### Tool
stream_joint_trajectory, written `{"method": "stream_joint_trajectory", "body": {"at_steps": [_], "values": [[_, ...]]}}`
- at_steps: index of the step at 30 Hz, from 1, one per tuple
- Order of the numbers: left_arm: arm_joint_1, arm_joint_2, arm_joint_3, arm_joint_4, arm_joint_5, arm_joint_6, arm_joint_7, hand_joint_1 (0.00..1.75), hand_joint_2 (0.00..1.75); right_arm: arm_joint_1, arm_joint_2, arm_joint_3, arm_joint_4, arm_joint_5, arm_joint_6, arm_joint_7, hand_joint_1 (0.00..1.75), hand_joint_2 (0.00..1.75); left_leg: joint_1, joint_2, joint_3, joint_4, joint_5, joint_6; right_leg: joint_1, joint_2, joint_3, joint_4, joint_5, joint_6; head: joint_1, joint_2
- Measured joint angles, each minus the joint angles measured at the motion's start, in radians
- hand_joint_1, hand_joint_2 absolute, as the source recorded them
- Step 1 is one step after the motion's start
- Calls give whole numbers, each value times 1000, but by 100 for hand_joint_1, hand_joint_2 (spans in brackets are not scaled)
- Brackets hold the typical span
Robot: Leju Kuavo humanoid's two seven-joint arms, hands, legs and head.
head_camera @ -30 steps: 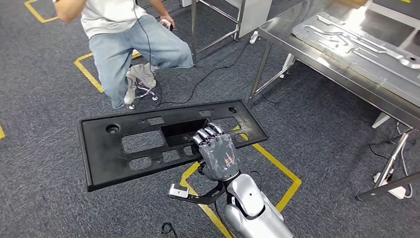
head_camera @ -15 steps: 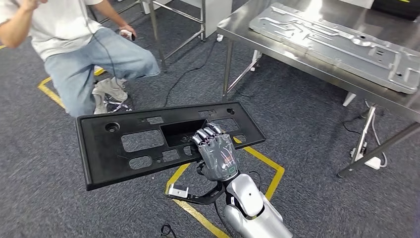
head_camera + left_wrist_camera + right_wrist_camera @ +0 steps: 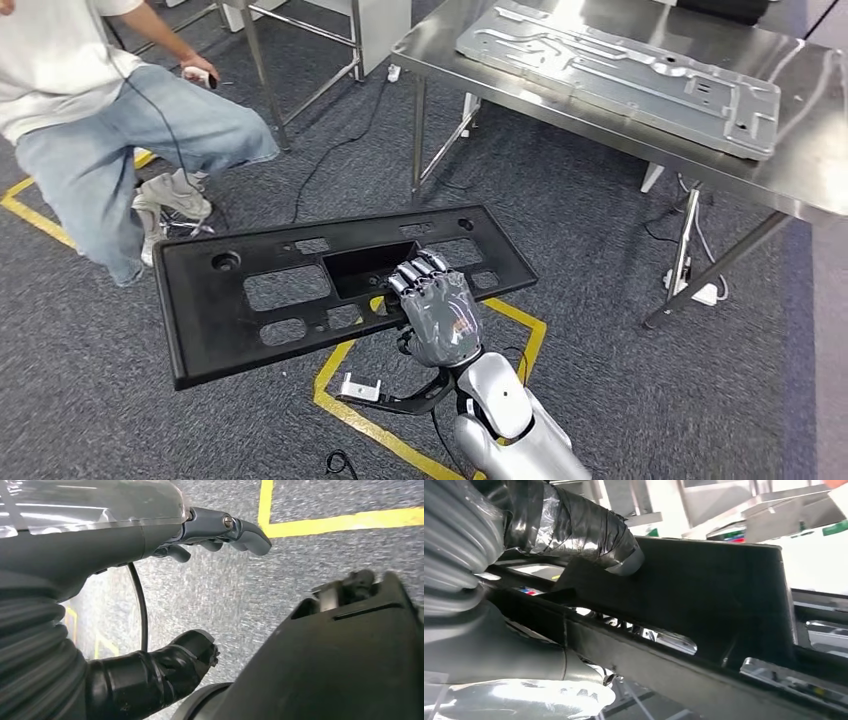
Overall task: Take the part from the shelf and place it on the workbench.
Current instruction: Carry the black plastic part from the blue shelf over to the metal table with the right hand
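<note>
right hand (image 3: 549,535) | thumb pressed on black part (image 3: 704,600) | holding

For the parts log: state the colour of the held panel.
Black; the flat plastic panel shows best in the head view.

Part (image 3: 250,300) front-left; workbench (image 3: 800,150) behind right; person (image 3: 90,110) behind left.

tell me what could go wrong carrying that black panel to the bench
The right hand grips the long black panel at one spot near its middle, so it may tilt or slip. The bench already bears a metal plate, leaving little room. A person sits close to the panel's far end.
</note>
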Motion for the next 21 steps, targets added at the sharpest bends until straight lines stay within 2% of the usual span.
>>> {"method": "stream_joint_trajectory", "body": {"at_steps": [1, 3, 4, 5, 7, 8, 9, 11, 12, 13, 14, 15, 16, 18, 20, 21], "values": [[-1, 0, 0, 0, 0, 0, 0, 0, 175, 0, 0, 0, 0, -1, 0, -1, 175, 175, 0, 9, 4, 0, -3, -2, 1, -11, 36, -70, 37, -4, 0, 0], [-2, -1, 1, 0, -2, 0, -1, 0, 175, -2, -1, 0, -1, -2, 0, -3, 175, 175, -4, 23, 10, -1, -9, -10, 12, -40, 96, -189, 78, -14, 0, 0], [-3, -1, 1, 0, -2, 0, -1, 0, 175, -3, -1, 1, -1, -3, 0, -5, 175, 175, -6, 30, 13, -2, -11, -16, 18, -48, 109, -216, 81, -20, 0, 0], [-4, -1, 2, 0, -1, 1, -1, 0, 175, -4, -1, 1, -1, -5, 0, -7, 175, 175, -7, 37, 15, -5, -13, -22, 23, -47, 110, -222, 77, -24, -1, 0], [-5, -2, 6, 0, 1, 3, -1, 0, 175, -3, -1, 1, -1, -6, 0, -9, 175, 175, -7, 47, 25, -10, -18, -34, 20, -27, 116, -232, 80, -36, -1, 0], [-7, -2, 8, 0, 1, 5, -1, 0, 175, -2, -1, 1, -1, -7, 0, -9, 175, 175, -6, 38, 25, 0, -29, -38, 17, -19, 123, -239, 82, -42, -2, 0], [-8, -2, 11, 0, 1, 6, -1, 0, 175, -3, -1, 1, -1, -7, 1, -10, 175, 175, -5, 22, 16, 28, -47, -41, 14, -11, 130, -246, 84, -49, -3, 0], [-8, -1, 15, 0, 1, 8, -1, 0, 175, -3, 0, 1, -1, -7, 1, -10, 175, 175, -5, -15, -39, 143, -105, -41, 13, 5, 136, -249, 83, -60, -4, 0], [-5, 0, 16, 0, 1, 8, -1, 0, 175, -2, 0, 1, 0, -7, 1, -10, 175, 175, -5, -24, -73, 205, -126, -41, 16, 14, 136, -247, 82, -64, -5, 0], [-2, 1, 17, 0, 1, 7, -1, 0, 175, -1, 0, 2, 1, -7, 2, -10, 175, 175, -5, -28, -99, 246, -133, -41, 17, 25, 136, -245, 79, -66, -5, 0], [0, 1, 17, 0, 0, 7, -1, 0, 175, 0, 0, 2, 1, -7, 2, -10, 175, 175, -5, -30, -107, 250, -119, -41, 19, 37, 136, -242, 77, -66, -5, 0], [1, 2, 18, 0, 0, 7, -1, 0, 175, 1, 0, 2, 2, -7, 2, -10, 175, 175, -5, -32, -97, 215, -87, -40, 19, 50, 137, -238, 74, -65, -5, 0], [1, 2, 18, 0, -1, 7, -1, 0, 175, 1, 0, 2, 2, -8, 2, -11, 175, 175, -5, -40, -73, 151, -46, -37, 19, 62, 138, -232, 70, -63, -5, 0], [0, 2, 18, 1, -4, 7, -1, 0, 175, 0, 0, 2, 2, -9, 2, -12, 175, 175, -4, -70, -26, 41, 0, -31, 19, 82, 133, -220, 63, -55, -5, 0], [0, 2, 18, 1, -6, 6, -1, 0, 175, 0, 0, 2, 2, -11, 3, -13, 175, 175, -8, -85, -11, 11, 0, -25, 15, 96, 126, -216, 61, -43, -5, 0], [0, 2, 18, 1, -6, 5, -1, 0, 175, 0, 0, 2, 2, -11, 3, -13, 175, 175, -9, -80, -9, 7, 3, -21, 13, 102, 125, -218, 62, -37, -5, 0]]}}
